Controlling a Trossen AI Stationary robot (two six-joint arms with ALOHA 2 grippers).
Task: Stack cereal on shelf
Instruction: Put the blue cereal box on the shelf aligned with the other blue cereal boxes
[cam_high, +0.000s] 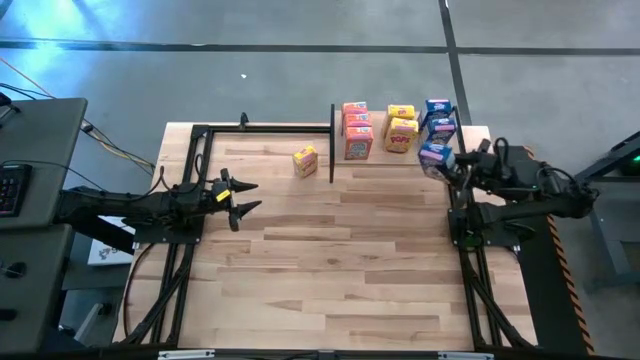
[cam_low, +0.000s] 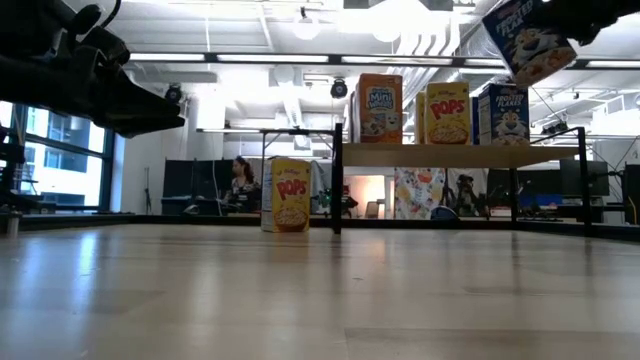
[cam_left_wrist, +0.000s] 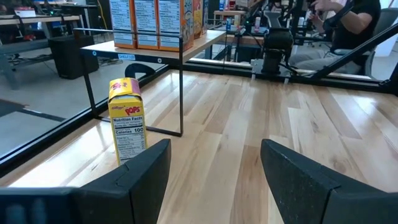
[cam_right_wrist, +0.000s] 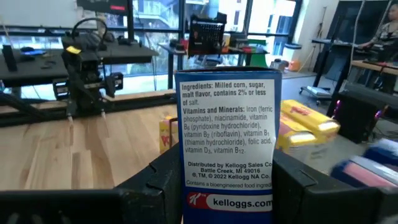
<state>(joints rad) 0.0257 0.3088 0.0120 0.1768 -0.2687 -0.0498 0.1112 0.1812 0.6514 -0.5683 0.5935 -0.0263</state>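
The shelf (cam_low: 460, 155) stands at the table's far right on thin black posts and carries orange (cam_high: 356, 130), yellow (cam_high: 401, 128) and blue cereal boxes (cam_high: 439, 118). One yellow box (cam_high: 305, 160) stands upright on the tabletop just left of the shelf, also seen in the left wrist view (cam_left_wrist: 127, 118). My right gripper (cam_high: 447, 160) is shut on a blue box (cam_low: 525, 38), held above shelf height at the shelf's right end. My left gripper (cam_high: 245, 197) hovers open at the table's left, pointing toward the yellow box. My right gripper pinches the blue box between its two fingers (cam_right_wrist: 158, 180), one on each broad face. The narrow ingredients panel (cam_right_wrist: 227, 186) faces the wrist, its lower part between the fingers. The fingers come about level from the table's right side. The box is lifted clear and tilted.
Black frame rails (cam_high: 195, 135) run along the table's left and far edges, and a black post (cam_high: 332, 140) marks the shelf's left end. Bare tabletop (cam_high: 340, 260) spreads across the middle and near side. A person sits in the room beyond the table (cam_low: 240, 180).
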